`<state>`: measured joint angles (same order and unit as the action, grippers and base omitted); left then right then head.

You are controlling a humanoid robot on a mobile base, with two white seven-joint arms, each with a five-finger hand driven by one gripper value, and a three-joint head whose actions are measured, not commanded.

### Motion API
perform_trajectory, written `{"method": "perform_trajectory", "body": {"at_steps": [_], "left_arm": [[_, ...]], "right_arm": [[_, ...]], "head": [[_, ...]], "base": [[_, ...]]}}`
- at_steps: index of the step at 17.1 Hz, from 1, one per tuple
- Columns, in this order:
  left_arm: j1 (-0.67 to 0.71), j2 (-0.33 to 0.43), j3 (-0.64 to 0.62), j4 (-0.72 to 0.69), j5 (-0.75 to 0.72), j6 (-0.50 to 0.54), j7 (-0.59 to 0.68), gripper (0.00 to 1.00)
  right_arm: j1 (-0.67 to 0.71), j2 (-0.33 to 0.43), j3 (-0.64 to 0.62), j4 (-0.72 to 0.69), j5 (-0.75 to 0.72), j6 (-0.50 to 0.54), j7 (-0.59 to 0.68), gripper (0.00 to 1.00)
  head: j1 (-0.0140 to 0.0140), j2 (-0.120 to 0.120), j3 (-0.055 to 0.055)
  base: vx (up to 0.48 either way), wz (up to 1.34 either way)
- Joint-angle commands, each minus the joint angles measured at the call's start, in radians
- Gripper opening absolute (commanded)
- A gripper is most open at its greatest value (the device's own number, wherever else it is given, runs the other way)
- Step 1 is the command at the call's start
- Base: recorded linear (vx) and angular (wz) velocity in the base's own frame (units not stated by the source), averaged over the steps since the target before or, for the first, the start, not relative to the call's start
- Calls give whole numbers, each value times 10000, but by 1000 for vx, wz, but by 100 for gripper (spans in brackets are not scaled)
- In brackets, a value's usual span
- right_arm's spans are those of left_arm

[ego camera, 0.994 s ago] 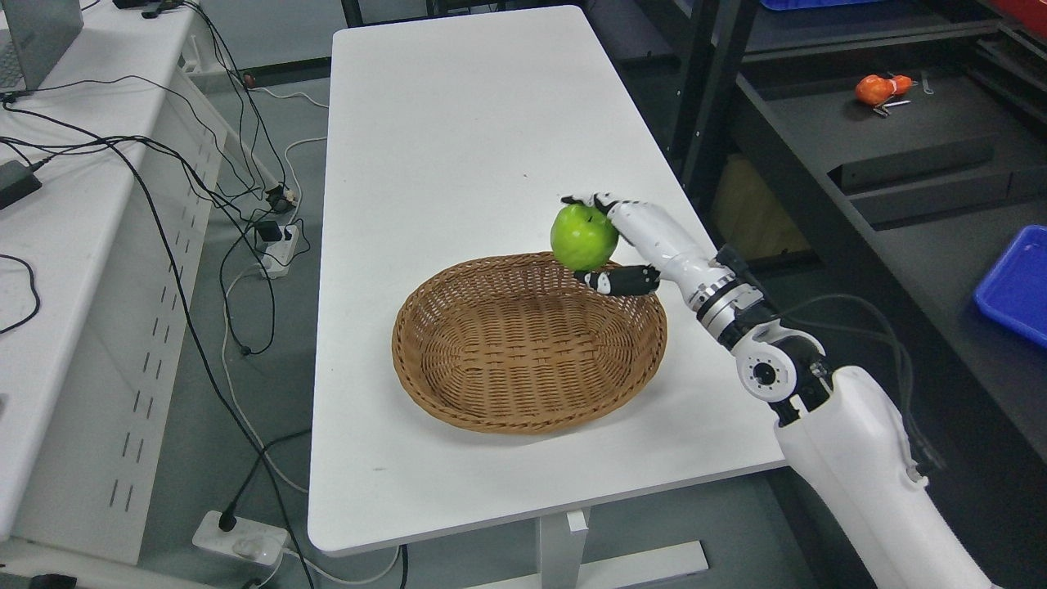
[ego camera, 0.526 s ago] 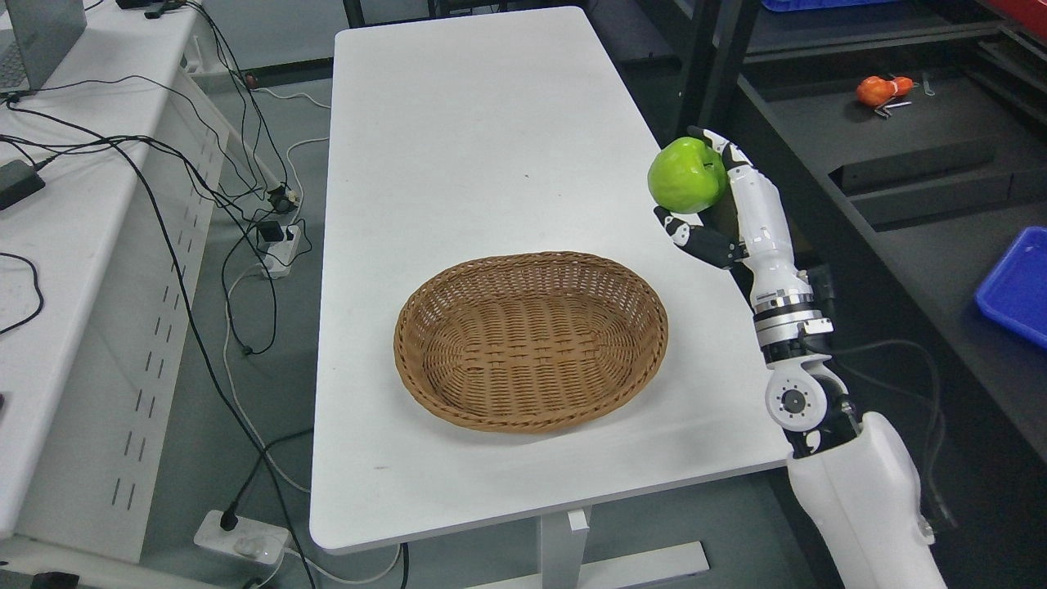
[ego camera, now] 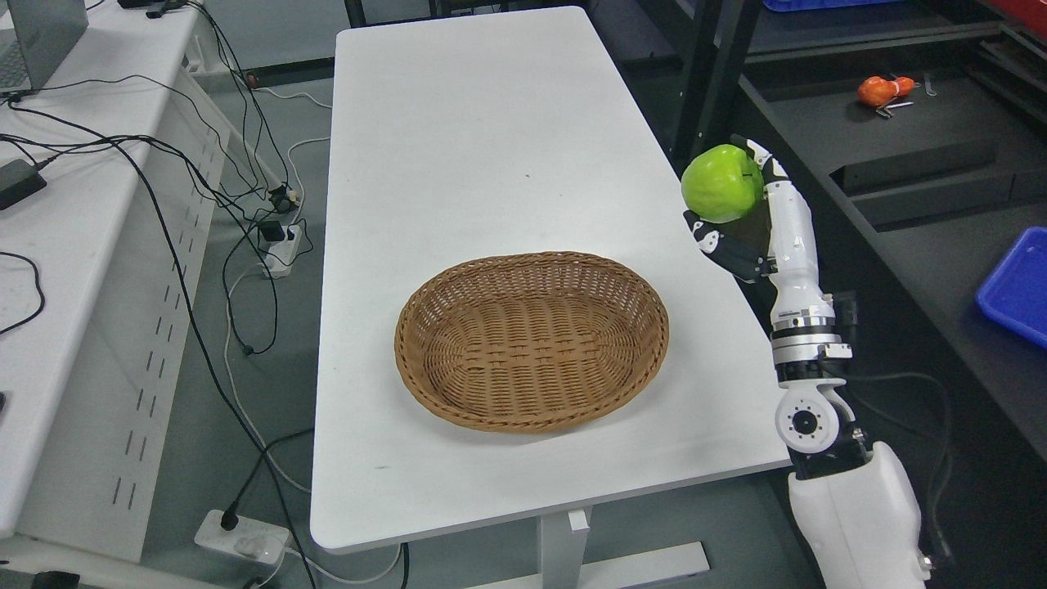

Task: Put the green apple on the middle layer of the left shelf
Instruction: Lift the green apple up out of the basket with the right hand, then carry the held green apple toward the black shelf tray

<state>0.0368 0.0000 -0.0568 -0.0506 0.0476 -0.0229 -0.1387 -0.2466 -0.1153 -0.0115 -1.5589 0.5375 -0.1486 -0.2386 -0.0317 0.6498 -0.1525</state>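
Observation:
My right hand (ego camera: 736, 209) is shut on a green apple (ego camera: 721, 183) and holds it in the air just past the right edge of the white table (ego camera: 458, 131). The arm rises from the lower right, forearm nearly upright. The apple's stem side faces right, toward the dark shelf unit (ego camera: 900, 164). An empty brown wicker basket (ego camera: 532, 339) sits on the table to the left of the hand. My left arm does not show.
The dark shelf at right carries an orange object (ego camera: 879, 88) at the back and a blue tray (ego camera: 1018, 282) at the right edge. A black shelf post (ego camera: 720, 65) stands just behind the apple. Cables and a power strip (ego camera: 241, 536) lie on the floor at left.
The right hand has carried the apple from above the basket's far rim to the right, off the table's edge, and slightly higher over the last half second.

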Motion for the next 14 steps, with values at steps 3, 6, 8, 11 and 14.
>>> {"method": "perform_trajectory", "body": {"at_steps": [3,6,8,11,14], "left_arm": [[0,175,0,0,0,-32,-9,100],[0,175,0,0,0,-16,-9,100],[0,175,0,0,0,-16,-9,100],[0,175,0,15,0,-16,-9,100],[0,175,0,0,0,-16,-9,100]], "right_arm": [[425,493,7,-242,-22,-79,1215,0],[456,509,23,-242,-37,-18,2139,0],[441,509,-7,-242,-52,-18,2171,0],[380,539,-69,-242,-52,13,2079,0],[379,539,-84,-227,-37,28,2049,0]], "head": [[0,0,0],[0,0,0],[0,0,0],[0,0,0],[0,0,0]], "base": [[-19,0],[-111,54],[-209,87],[-239,218],[-267,307]]}}
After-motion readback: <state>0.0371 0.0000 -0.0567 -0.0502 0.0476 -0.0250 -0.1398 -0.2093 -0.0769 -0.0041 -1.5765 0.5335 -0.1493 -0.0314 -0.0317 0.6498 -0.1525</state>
